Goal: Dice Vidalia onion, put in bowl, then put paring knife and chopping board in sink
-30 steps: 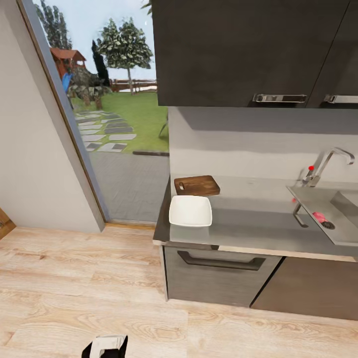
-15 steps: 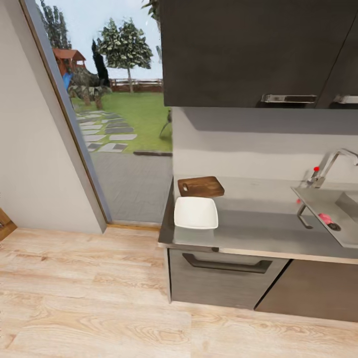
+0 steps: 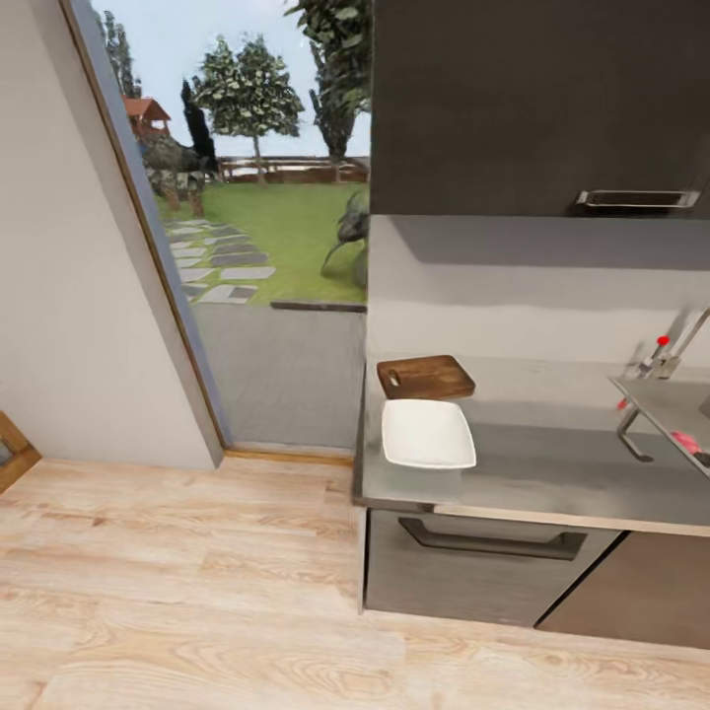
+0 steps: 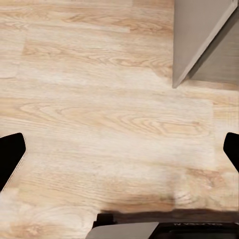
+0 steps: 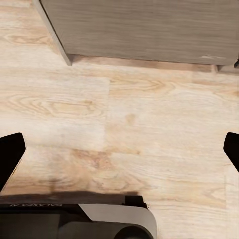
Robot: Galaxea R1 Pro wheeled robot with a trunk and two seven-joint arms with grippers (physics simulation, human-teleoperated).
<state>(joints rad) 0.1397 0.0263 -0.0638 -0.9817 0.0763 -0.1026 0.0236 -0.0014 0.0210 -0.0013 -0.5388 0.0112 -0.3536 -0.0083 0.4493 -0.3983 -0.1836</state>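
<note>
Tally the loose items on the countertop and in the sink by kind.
Dark-brown wooden chopping board: 1
White squarish bowl: 1
Pinkish-red onion in the steel sink: 1
Total: 3

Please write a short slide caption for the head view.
White bowl in front of chopping board on steel countertop, beside garden window.

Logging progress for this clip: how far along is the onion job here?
Nothing looks done. The chopping board and empty bowl sit untouched on the countertop; something pinkish-red lies in the sink at the frame edge. Both tools are open over the wooden floor. Every step remains.
</note>
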